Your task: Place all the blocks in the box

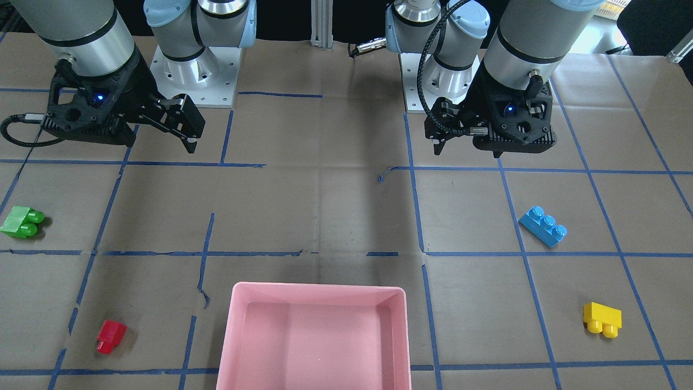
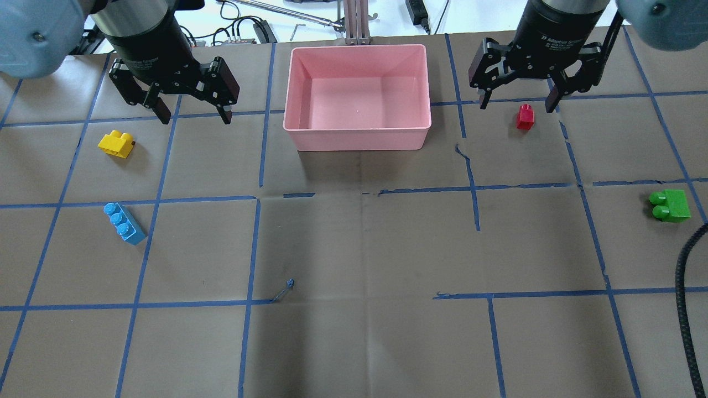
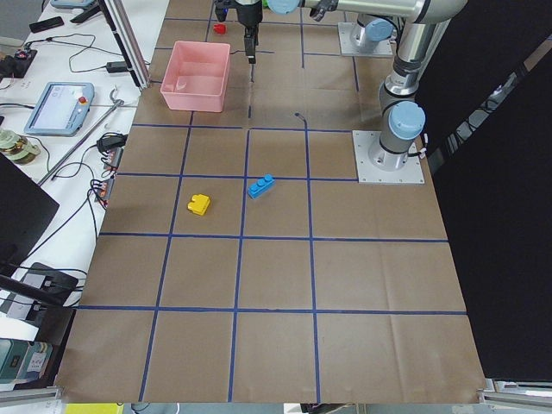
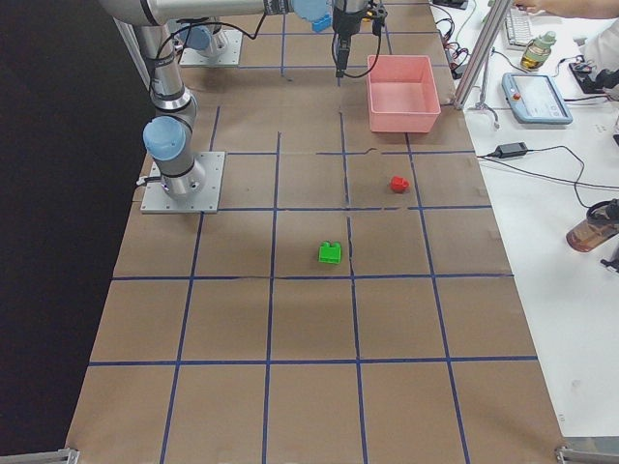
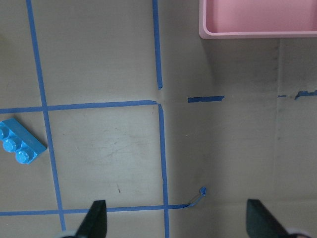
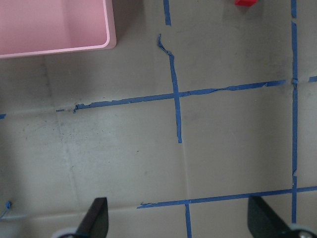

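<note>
- Jaws of left gripper [image 2: 194, 113] and right gripper [image 2: 517, 102] are held wide.
- Box [image 2: 357, 141] is set at 12 o'clock in the overhead view.
- Yellow block [image 2: 116, 144] is seen at 10 o'clock, blue block [image 2: 124, 223] at 9, red block [image 2: 525, 117] at 2 and green block [image 2: 671, 205] at 3, all outside it.

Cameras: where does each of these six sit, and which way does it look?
Overhead: behind the robot, looking forward and down; left claw and right claw show, box ahead.
Front: across the table, facing the robot; both arms, mirrored.
Left side: table's left end, looking along it; left arm near.
Right side: opposite end; right arm near.
Left wrist: on the arm, looking down; fingertips, blue brick.
Right wrist: same; fingertips, red brick.
Shared: overhead and front both show all four bricks.
</note>
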`<action>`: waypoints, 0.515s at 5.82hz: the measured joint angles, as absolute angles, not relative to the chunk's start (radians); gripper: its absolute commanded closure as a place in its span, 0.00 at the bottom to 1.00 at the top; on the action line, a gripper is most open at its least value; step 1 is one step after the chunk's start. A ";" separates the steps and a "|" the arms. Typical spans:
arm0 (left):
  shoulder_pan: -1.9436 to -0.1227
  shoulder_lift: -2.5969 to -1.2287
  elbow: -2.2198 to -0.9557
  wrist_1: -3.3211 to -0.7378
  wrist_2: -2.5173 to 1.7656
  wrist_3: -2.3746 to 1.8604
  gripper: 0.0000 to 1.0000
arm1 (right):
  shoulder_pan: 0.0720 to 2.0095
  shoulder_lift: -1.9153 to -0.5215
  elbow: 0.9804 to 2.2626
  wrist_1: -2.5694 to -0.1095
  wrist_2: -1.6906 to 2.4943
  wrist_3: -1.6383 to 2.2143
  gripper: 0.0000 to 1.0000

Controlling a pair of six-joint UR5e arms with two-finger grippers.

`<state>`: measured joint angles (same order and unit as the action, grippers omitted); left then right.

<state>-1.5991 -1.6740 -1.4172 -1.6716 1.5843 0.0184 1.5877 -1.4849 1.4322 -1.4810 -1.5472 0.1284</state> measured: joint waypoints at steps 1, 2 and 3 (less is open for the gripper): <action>-1.595 -1.672 -1.418 -1.672 1.585 0.018 0.00 | 1.588 -1.485 1.434 -1.482 -1.547 0.129 0.01; -1.580 -1.672 -1.418 -1.674 1.587 0.018 0.00 | 1.588 -1.485 1.435 -1.483 -1.547 0.129 0.01; -1.531 -1.674 -1.420 -1.686 1.590 0.018 0.00 | 1.588 -1.485 1.436 -1.483 -1.548 0.129 0.01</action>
